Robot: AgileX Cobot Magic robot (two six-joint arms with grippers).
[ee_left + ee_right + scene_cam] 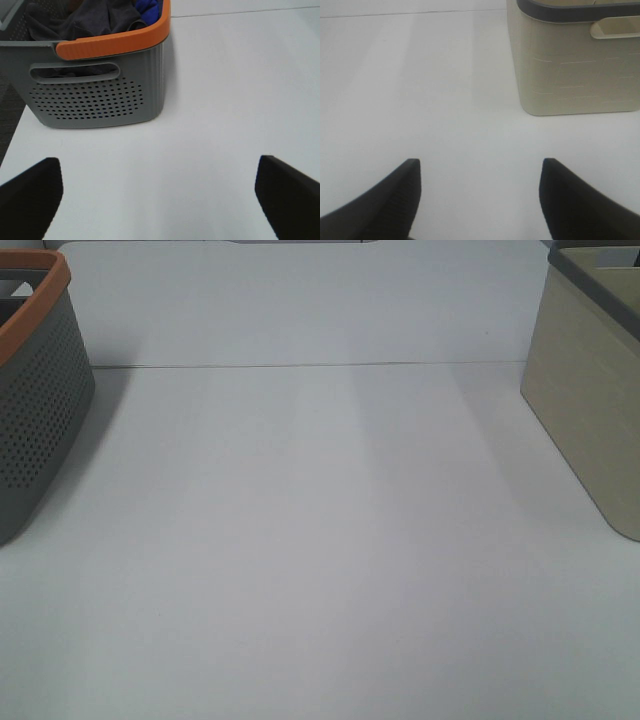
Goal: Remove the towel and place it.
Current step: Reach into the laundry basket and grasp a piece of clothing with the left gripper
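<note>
The dark charcoal towel point(95, 20) lies crumpled inside the grey perforated basket with an orange rim point(100, 95), beside a blue cloth point(149, 7). The basket also shows at the left edge of the exterior high view point(35, 410); the towel is hidden there. My left gripper point(159, 192) is open and empty above the white table, short of the basket. My right gripper point(480, 197) is open and empty above the table, short of the beige bin point(575, 65). Neither gripper shows in the exterior high view.
The beige bin with a dark grey rim point(590, 390) stands at the right edge of the white table point(320, 540). A seam point(300, 366) runs across the table at the back. The table's left edge and dark floor point(7, 120) lie beside the basket.
</note>
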